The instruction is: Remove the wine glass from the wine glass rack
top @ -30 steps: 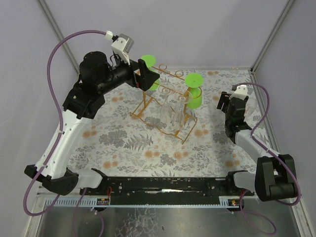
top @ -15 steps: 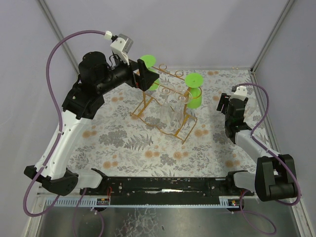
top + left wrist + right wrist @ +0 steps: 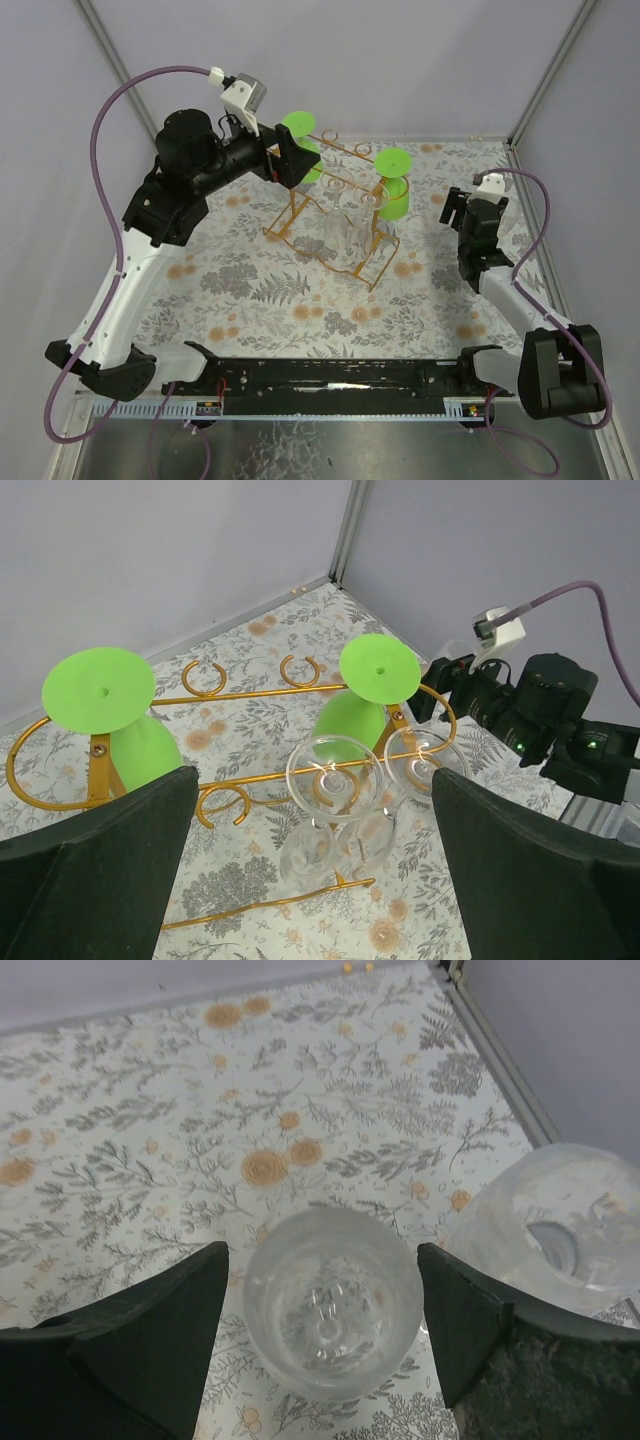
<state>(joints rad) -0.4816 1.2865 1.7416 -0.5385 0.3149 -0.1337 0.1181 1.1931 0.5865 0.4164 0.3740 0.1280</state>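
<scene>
The wine glass rack (image 3: 338, 212), a golden-orange wire frame, stands mid-table and also shows in the left wrist view (image 3: 250, 695). Two green wine glasses (image 3: 100, 692) (image 3: 378, 672) and two clear wine glasses (image 3: 332, 778) (image 3: 420, 760) hang upside down on it. My left gripper (image 3: 288, 160) (image 3: 315, 880) is open and empty, hovering above the rack's left end beside a green glass. My right gripper (image 3: 470, 215) (image 3: 325, 1330) is open at the table's right, its fingers either side of an upright clear glass (image 3: 330, 1305) standing on the cloth.
Another clear glass (image 3: 560, 1230) stands just right of the right gripper, close to the side wall. The floral tablecloth (image 3: 250, 290) covers the table. Grey walls enclose the back and sides.
My left gripper has hardly moved. The right arm has shifted very little. The glasses on the rack have not moved.
</scene>
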